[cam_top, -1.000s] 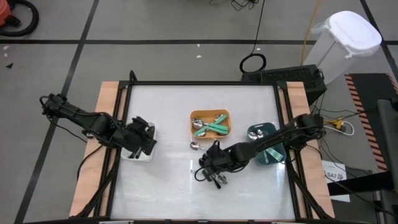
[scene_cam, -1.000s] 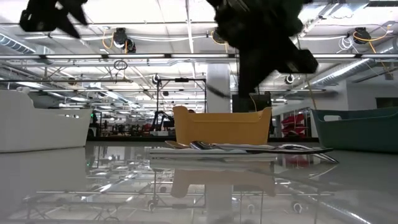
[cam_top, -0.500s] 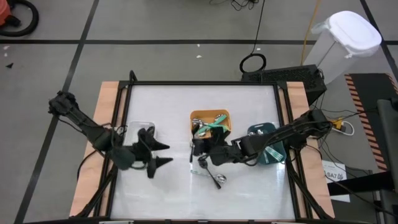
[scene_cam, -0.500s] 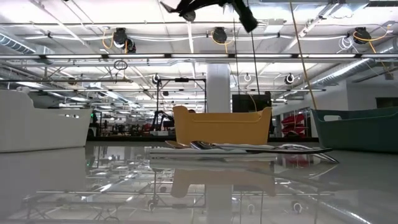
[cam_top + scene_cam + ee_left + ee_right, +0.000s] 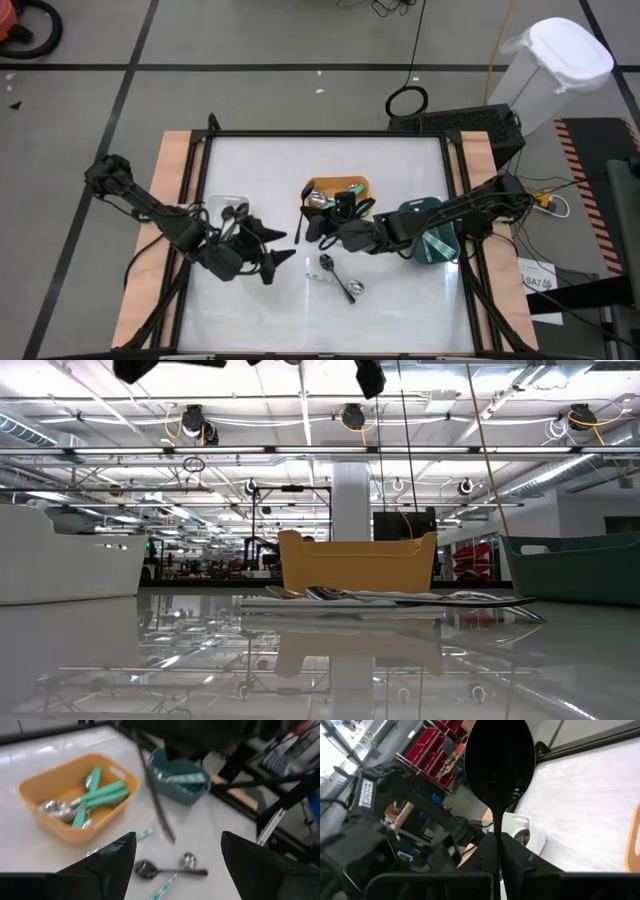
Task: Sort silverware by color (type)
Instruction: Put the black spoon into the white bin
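Overhead, white table (image 5: 260, 165) on a grey taped floor; left gripper (image 5: 282, 246) spread wide beside the white bin (image 5: 214, 205); right gripper (image 5: 312, 228) clamped on a black spoon (image 5: 299, 225). Low down, spoons (image 5: 400, 598) on glossy tabletop before the orange bin (image 5: 357, 563), ceiling lights beyond.

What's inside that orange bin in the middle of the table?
The orange bin holds several teal-handled spoons with shiny silver heads, piled across each other. From above, the right tool covers part of it, so whatever lies beneath the pile stays hidden.
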Motion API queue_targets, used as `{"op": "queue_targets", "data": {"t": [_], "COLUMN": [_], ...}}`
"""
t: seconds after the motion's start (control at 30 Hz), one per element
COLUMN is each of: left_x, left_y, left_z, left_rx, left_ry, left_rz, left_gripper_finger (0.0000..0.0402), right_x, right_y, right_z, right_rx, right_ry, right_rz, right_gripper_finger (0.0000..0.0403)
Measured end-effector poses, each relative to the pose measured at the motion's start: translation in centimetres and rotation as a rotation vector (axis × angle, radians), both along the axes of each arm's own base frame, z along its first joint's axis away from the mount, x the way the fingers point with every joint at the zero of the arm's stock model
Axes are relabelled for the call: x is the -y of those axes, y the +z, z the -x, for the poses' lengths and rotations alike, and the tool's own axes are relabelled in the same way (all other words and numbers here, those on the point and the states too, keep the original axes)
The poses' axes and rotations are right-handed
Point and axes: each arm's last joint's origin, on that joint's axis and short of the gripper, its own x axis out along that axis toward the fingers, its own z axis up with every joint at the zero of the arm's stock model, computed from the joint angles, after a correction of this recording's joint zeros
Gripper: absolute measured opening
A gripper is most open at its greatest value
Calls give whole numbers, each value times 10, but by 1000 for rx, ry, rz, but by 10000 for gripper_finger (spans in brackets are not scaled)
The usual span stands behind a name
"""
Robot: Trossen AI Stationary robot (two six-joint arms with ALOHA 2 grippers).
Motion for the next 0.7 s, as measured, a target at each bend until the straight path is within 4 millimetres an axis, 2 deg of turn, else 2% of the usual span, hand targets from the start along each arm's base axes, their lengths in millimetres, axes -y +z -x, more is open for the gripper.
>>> {"op": "queue_targets", "data": {"t": [0.17,0.27,0.43,0.53,0.7], "left_x": [-12,-19,-19,-19,-20], "left_y": [3,-2,-11,-14,-13], "left_z": [-8,-16,-28,-29,-29], "left_rx": [21,1,-12,-3,5], "left_ry": [47,67,49,89,109], "left_rz": [-31,-34,-16,-5,-9], "left_gripper_finger": [289,289,286,261,189], "right_x": [3,4,6,6,6], "right_y": [0,0,0,0,0], "right_z": [-1,-1,-2,-2,-2], "right_rx": [-10,-19,-31,-32,-37], "right_ry": [18,21,24,24,28], "right_rz": [7,24,45,47,54], "right_gripper_finger": [3,3,3,3,4]}}
